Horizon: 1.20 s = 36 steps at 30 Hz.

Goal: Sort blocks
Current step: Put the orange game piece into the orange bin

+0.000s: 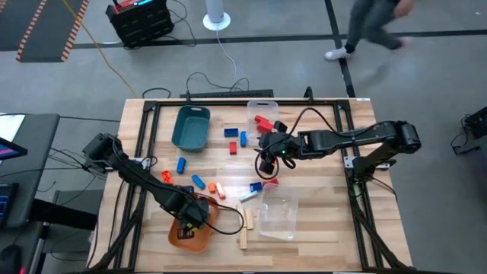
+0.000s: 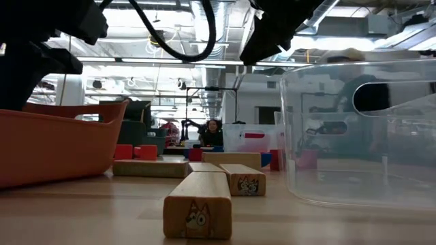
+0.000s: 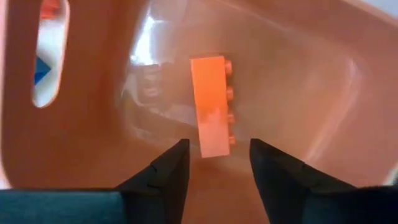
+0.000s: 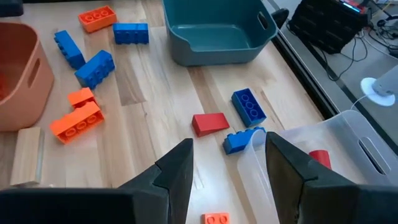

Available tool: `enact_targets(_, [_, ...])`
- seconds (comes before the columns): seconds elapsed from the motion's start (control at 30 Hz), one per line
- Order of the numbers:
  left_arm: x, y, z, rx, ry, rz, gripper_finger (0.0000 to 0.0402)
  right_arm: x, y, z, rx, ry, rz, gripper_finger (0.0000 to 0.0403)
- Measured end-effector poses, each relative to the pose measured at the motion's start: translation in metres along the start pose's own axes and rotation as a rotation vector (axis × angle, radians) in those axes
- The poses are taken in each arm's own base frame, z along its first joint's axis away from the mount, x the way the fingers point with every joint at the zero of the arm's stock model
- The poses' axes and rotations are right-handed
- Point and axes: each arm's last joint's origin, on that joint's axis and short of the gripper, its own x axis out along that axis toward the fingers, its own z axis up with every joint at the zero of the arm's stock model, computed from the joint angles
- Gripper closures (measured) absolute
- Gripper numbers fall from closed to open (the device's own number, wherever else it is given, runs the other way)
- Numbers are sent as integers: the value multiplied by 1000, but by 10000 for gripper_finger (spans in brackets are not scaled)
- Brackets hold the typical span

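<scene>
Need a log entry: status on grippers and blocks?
Left gripper open inside orange tray, orange brick released. Right gripper open, above loose blocks. Nothing in the way.

2 trays (image 1: 191, 128), 2 clear bins (image 1: 278, 215), 4+ wood blocks (image 2: 197, 204)

Bare wood btwn teal tray (image 1: 191, 127) & blocks (image 1: 235, 138); clear bin (image 1: 278, 217) blocks near-right side.
</scene>
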Motion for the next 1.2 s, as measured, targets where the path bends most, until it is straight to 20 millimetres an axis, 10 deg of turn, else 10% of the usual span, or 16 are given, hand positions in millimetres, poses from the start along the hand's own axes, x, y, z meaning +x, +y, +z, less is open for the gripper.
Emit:
enact_targets(0.37, [-62, 19, 16, 208, -208, 42, 228, 0, -1, 0, -16, -2, -27, 227])
enact_targets(0.8, [-65, 87, 48, 201, -218, 136, 228, -37, -10, -25, 0, 121, -212, 227])
enact_targets(1.2, [-62, 101, 1, 171, 249, 259, 228, -46, -27, -54, 46, 99, -270, 227])
